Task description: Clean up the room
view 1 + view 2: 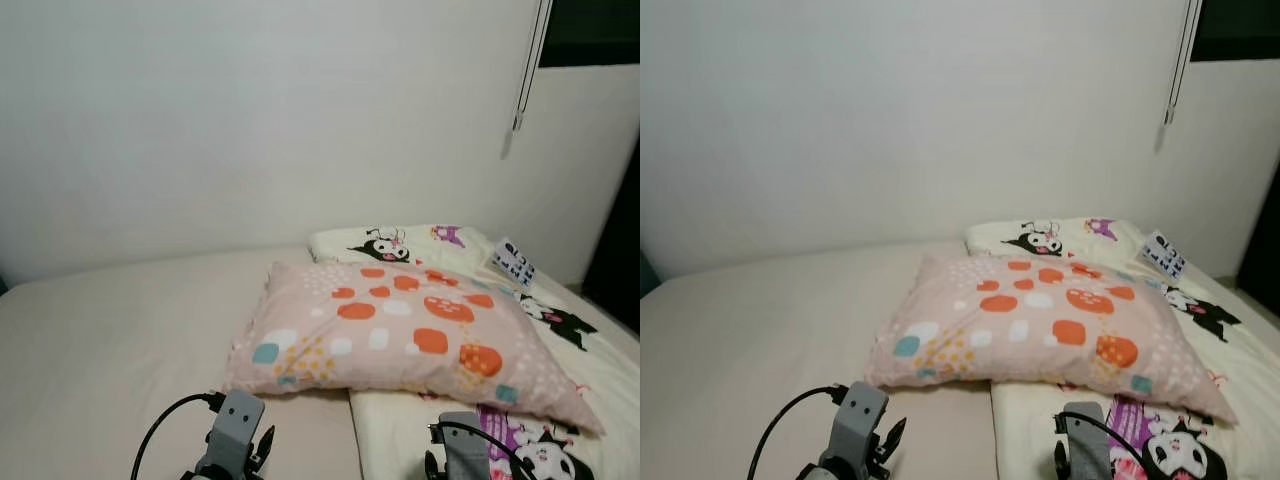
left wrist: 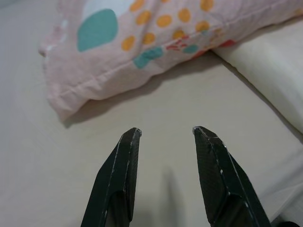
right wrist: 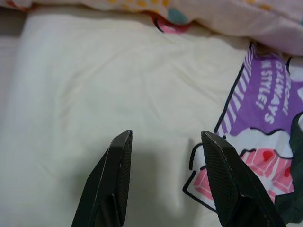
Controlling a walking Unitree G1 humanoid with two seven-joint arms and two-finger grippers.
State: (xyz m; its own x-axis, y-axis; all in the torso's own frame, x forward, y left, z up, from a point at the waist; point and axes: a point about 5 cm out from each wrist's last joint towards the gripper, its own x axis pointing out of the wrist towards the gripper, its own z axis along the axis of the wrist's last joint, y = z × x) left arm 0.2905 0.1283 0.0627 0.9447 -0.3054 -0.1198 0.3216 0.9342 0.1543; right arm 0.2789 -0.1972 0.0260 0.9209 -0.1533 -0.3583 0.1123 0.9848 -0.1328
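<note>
A beige bed (image 1: 100, 340) carries a cream cartoon-print blanket (image 1: 590, 370) along its right side. A pink spotted pillow (image 1: 400, 335) lies across both. The left pincer (image 2: 165, 135), spread and empty, hovers over bare sheet near the pillow's corner; the right pincer (image 3: 165, 137), likewise spread, hovers above the blanket.
</note>
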